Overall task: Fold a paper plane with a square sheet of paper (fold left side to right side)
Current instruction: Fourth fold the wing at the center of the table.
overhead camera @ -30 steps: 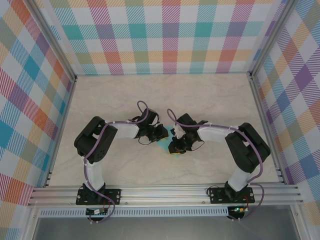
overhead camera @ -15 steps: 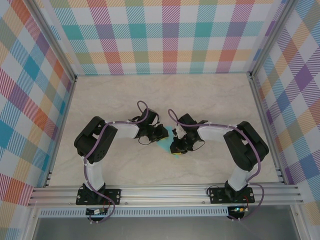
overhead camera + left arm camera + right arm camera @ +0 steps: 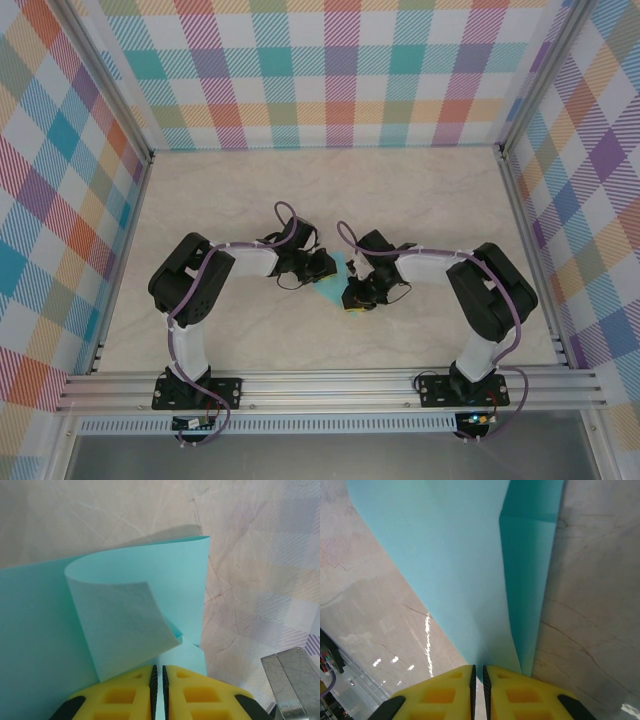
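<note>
Top: paper (image 3: 335, 283) mid-table (image 3: 250, 190), toward the near edge, between left gripper (image 3: 322, 268) and right gripper (image 3: 352, 296); left wrist: left gripper rests slightly open at the paper's curled-over edge; right wrist: right gripper is slightly open at the creased paper.

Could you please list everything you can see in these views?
paper sheet: one, turquoise, partly folded and curled, mid-table between both hands.
table: one, beige marbled, under the paper sheet.
walls: three, multicoloured plaid, around the table.
frame rails: several, silver, near edge and corners.
left arm: one, black and white, left base.
right arm: one, black and white, right base.
left hand: one, yellow fingers, slightly open on the paper sheet.
right hand: one, yellow fingers, slightly open at the paper sheet.
</note>
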Available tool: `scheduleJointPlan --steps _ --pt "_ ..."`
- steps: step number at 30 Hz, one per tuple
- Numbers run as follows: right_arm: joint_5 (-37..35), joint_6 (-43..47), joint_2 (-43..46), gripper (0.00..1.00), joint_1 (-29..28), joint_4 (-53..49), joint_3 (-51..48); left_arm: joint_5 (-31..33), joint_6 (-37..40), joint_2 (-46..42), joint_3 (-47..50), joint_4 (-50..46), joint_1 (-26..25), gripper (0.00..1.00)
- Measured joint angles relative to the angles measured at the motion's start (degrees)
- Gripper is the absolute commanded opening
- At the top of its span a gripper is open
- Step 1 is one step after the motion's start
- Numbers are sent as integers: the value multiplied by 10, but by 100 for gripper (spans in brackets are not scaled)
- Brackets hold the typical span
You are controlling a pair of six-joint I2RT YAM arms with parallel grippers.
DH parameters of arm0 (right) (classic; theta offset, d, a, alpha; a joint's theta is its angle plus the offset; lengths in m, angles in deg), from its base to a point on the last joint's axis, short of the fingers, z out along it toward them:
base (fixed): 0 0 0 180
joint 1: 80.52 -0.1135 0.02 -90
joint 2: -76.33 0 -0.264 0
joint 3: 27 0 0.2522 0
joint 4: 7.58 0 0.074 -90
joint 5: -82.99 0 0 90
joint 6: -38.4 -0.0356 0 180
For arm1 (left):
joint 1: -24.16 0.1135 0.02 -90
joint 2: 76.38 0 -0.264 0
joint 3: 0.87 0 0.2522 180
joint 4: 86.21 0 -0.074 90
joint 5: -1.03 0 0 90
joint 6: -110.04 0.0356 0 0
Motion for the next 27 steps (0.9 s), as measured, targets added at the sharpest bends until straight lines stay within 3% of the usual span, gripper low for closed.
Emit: scheduleJointPlan --steps 16,27 --pt "-5 -25 61 15 6 72 -85 -1 0 0 0 -2 -8 14" --pt "-25 -48 118 15 6 70 -135 -7 0 0 0 -5 -12 14"
